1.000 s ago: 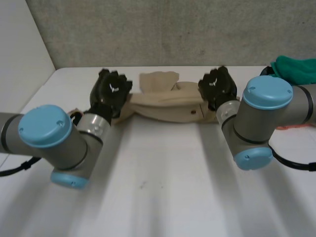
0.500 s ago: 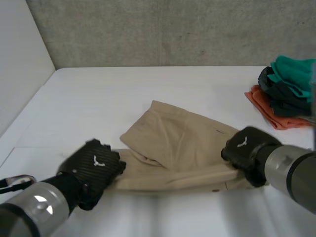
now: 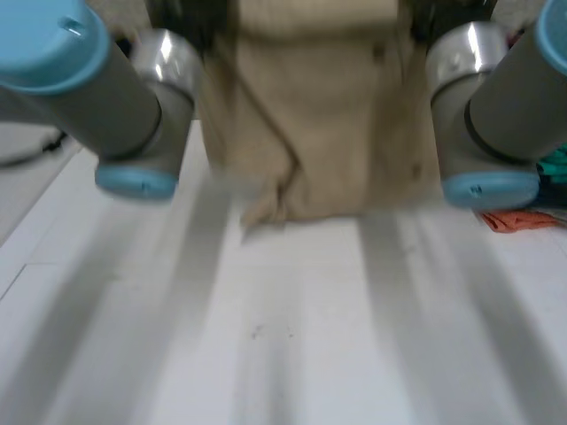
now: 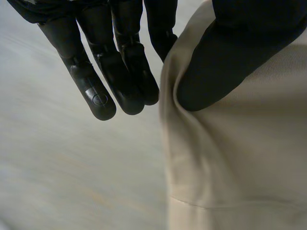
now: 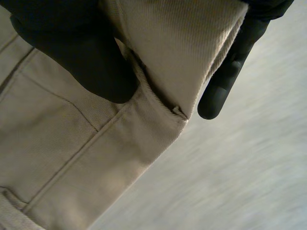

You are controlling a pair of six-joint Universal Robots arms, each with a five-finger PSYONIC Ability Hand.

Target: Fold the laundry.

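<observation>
White table (image 3: pixel 292 354), beige garment (image 3: pixel 337 115) held above, left hand (image 4: pixel 230 57) and right hand (image 5: pixel 81 52) fingers pinching it

Trousers (image 3: pixel 328 115) above table (image 3: pixel 292 336); left hand (image 4: pixel 240 48) at left edge, right hand (image 5: pixel 81 52) at right; clothes pile (image 3: pixel 523 220) far right.

Beige trousers (image 3: pixel 328 115) off the table (image 3: pixel 292 354) now, formerly flat, aloft and hanging between the two raised arms (image 3: pixel 106 88).
</observation>
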